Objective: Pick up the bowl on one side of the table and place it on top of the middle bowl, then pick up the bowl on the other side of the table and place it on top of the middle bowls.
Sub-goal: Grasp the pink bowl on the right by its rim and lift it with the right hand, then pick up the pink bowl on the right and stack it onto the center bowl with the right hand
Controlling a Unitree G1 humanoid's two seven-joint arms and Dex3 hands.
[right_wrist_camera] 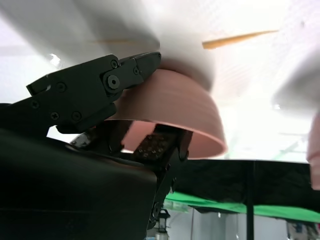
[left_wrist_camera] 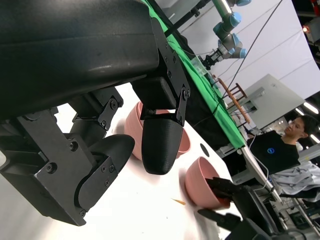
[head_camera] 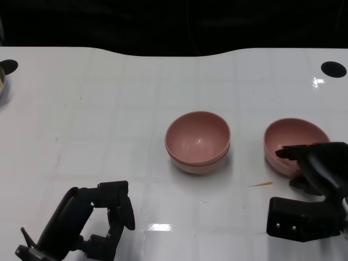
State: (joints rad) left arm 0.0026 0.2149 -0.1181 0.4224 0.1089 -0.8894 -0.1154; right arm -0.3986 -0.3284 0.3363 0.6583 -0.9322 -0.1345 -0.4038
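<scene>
- Step: 2nd pickup. Mid bowls look already stacked.
- R hand at side bowl, fingers over near rim and outer wall; grip not yet on, bowl on surface.
- L hand holds nothing, fingers closed.
- Next: firm grip, lift, carry toward L hand's side, set on mid bowls.

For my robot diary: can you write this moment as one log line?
step: second bowl pickup | right hand: closing on side bowl | left hand: closed | middle bowls: stacked

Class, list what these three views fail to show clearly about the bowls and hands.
- Right bowl: near rim hidden by right hand in head view.
- Middle bowl: looks doubled at its rim, count uncertain; partly behind left hand fingers in left wrist view.
- Right hand's fingers: partly hidden by bowl in right wrist view.
</scene>
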